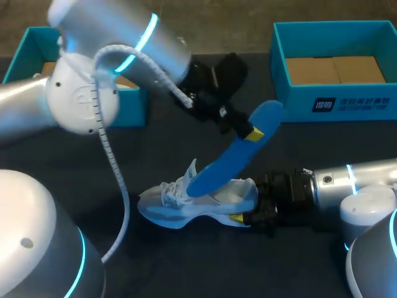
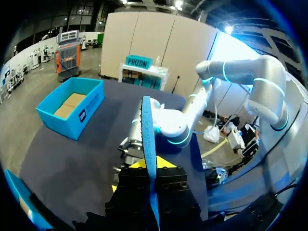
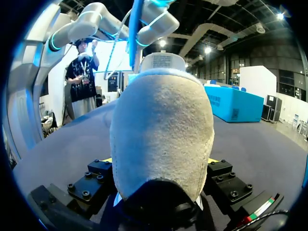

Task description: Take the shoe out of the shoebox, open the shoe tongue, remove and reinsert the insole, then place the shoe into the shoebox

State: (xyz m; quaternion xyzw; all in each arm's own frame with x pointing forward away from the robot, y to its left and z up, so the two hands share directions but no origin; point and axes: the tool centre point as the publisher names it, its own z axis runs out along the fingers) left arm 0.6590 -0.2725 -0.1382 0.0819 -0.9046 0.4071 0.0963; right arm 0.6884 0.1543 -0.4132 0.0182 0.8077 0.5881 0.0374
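Note:
A white and pale-blue shoe [image 1: 198,202] stands upright on the dark table, toe to the left. My right gripper [image 1: 247,217] comes in from the right and is shut on its heel. That beige heel [image 3: 161,134] fills the space between the fingers in the right wrist view. A blue insole [image 1: 232,158] slants above the shoe, out of its mouth. My left gripper [image 1: 251,129] is shut on the insole's upper end. In the left wrist view the insole [image 2: 148,134] stands edge-on between the yellow tips of the left gripper [image 2: 149,166].
An open blue shoebox [image 1: 335,99] with a cardboard floor stands at the back right. A second blue box [image 1: 28,46] sits at the back left, largely hidden by my left arm. The same right-hand box [image 2: 72,108] shows beyond the insole in the left wrist view.

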